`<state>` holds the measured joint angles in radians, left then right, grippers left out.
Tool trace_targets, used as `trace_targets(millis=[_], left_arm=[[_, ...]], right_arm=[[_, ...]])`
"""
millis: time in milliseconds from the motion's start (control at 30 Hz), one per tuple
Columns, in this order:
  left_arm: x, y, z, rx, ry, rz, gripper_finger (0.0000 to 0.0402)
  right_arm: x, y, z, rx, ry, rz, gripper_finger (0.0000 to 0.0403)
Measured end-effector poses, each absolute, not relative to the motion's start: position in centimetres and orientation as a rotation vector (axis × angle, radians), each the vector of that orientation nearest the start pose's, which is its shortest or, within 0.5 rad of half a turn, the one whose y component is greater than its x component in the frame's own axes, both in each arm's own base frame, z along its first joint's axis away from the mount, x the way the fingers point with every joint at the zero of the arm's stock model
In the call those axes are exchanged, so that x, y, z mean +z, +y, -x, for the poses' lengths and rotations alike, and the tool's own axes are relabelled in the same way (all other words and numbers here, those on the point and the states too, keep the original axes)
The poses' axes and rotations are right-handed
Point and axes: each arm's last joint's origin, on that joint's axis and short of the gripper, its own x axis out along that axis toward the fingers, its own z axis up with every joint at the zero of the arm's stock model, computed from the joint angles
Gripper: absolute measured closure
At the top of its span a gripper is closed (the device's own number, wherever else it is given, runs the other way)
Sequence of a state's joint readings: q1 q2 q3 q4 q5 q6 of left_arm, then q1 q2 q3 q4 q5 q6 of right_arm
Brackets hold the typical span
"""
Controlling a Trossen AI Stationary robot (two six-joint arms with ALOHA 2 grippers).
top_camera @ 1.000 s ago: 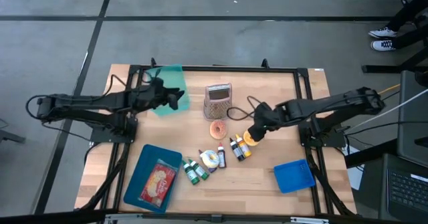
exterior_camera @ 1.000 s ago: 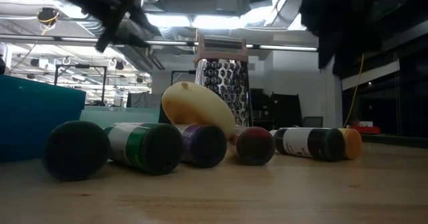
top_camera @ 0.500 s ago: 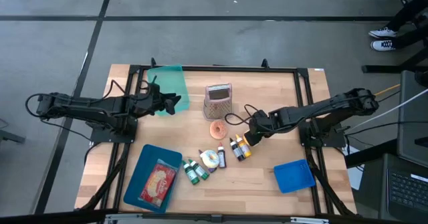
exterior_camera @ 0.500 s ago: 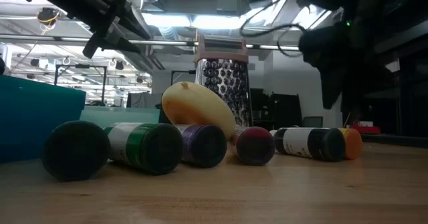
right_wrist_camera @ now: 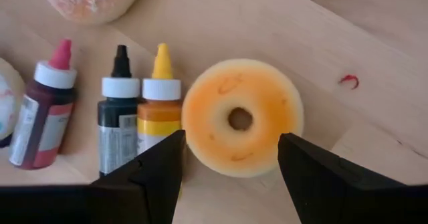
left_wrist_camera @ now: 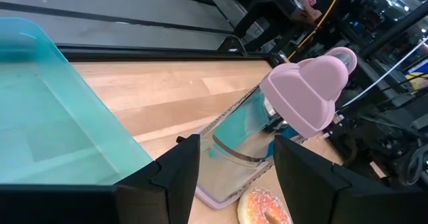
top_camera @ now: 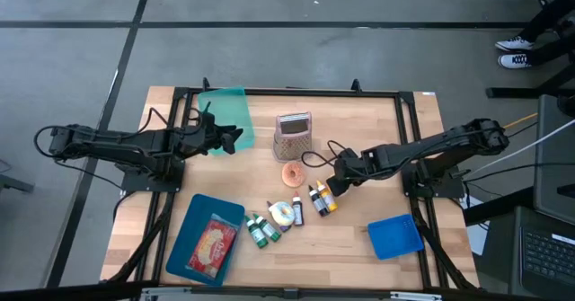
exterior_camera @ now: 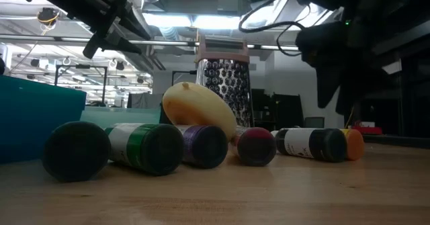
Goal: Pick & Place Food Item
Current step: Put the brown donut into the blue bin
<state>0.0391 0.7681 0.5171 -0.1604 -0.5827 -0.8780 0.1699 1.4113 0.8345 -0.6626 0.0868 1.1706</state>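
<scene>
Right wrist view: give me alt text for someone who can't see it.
The open right gripper hangs above an orange donut lying flat on the wooden table. Beside the donut lie yellow, black and red bottles.

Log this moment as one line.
right gripper: open above orange donut | left gripper: open near teal bin | donut unlifted

Overhead, table-level and two wrist cameras, all but the right wrist one sharing the grater (top_camera: 293, 136).
</scene>
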Motion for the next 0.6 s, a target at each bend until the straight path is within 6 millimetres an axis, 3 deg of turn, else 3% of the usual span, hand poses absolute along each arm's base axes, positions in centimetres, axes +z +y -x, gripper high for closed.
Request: trace_targets(millis=[100,300,600], left_arm=[[24.7,2.2,-16.6,0.743,0.106,0.726,0.0217],[24.7,2.2,-16.6,0.744,0.102,0.737,0.0217],[24.7,2.1,-16.6,0.708,0.122,0.749,0.0217]], right_arm=[[19.3,4.1,-25.3,-0.589,1.027,-0.893,0.0167],[21.0,4.3,-27.9,-0.485,0.713,-1.069,0.0167],[18.0,3.8,-29.6,-0.625,0.703,-1.224,0.0167]])
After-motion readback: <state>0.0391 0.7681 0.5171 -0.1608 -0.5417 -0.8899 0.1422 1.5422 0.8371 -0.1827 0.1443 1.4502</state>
